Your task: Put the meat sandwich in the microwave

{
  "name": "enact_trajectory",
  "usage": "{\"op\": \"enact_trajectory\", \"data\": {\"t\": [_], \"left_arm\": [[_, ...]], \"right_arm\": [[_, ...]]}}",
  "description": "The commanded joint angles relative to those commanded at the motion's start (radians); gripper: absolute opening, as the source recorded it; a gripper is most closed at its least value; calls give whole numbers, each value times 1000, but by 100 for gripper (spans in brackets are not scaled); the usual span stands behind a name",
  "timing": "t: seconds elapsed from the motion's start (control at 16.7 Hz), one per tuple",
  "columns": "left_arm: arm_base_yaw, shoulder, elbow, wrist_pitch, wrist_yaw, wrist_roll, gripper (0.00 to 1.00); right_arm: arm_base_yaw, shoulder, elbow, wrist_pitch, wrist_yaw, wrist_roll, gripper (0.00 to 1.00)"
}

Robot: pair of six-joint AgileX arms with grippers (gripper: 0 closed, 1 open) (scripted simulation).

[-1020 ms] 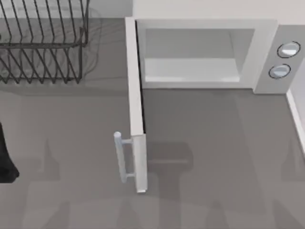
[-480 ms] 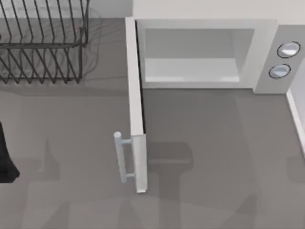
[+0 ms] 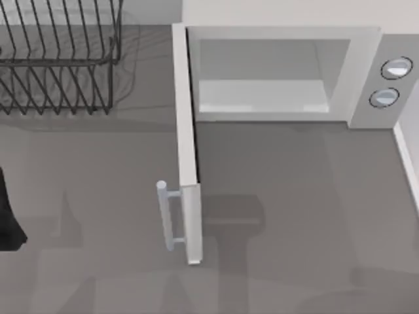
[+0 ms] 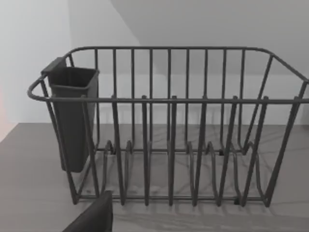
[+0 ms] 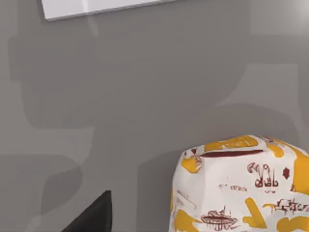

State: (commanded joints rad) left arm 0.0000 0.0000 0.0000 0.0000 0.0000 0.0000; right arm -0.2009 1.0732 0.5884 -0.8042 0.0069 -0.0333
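Observation:
The microwave (image 3: pixel 281 72) stands at the back right of the table, a large white box with its cavity bare. Its door (image 3: pixel 186 150) is swung wide open toward the front, with the pale bar handle (image 3: pixel 167 216) on its left face. Two round knobs (image 3: pixel 391 82) sit on its right panel. The meat sandwich (image 5: pixel 241 188), white with yellow-orange and dark red markings, lies low in the right wrist view, close to the camera. A dark part of my right gripper (image 5: pixel 94 215) shows beside it, with a gap between them. A dark piece of my left arm (image 3: pixel 8 216) rests at the table's left edge.
A dark wire dish rack (image 3: pixel 59 59) stands at the back left; the left wrist view faces the dish rack (image 4: pixel 169 125) and its dark cutlery cup (image 4: pixel 72 116). A pale wall edge (image 3: pixel 409 163) runs along the table's right side. Grey tabletop (image 3: pixel 294 196) lies before the microwave.
The arm shadows on the table's front right have shifted. The microwave, its door, the rack and the left arm have stayed put.

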Motion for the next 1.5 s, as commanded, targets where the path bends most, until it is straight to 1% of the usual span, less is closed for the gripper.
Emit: {"op": "enact_trajectory", "data": {"t": [0.18,0.3,0.72,0.9,1.14,1.26,1.5], "left_arm": [[0,0,0,0,0,0,100],[0,0,0,0,0,0,100],[0,0,0,0,0,0,100],[0,0,0,0,0,0,100],[0,0,0,0,0,0,100],[0,0,0,0,0,0,100],[0,0,0,0,0,0,100]], "right_arm": [[-32,164,98,-121,-1,-4,100],[-45,230,139,-169,-3,-5,100],[-46,252,151,-183,-3,-6,100],[-47,289,112,-111,-4,-3,100],[-47,389,16,104,-4,-2,100],[-47,431,-25,181,-4,-1,100],[-48,457,-48,219,-4,-1,100]]}}
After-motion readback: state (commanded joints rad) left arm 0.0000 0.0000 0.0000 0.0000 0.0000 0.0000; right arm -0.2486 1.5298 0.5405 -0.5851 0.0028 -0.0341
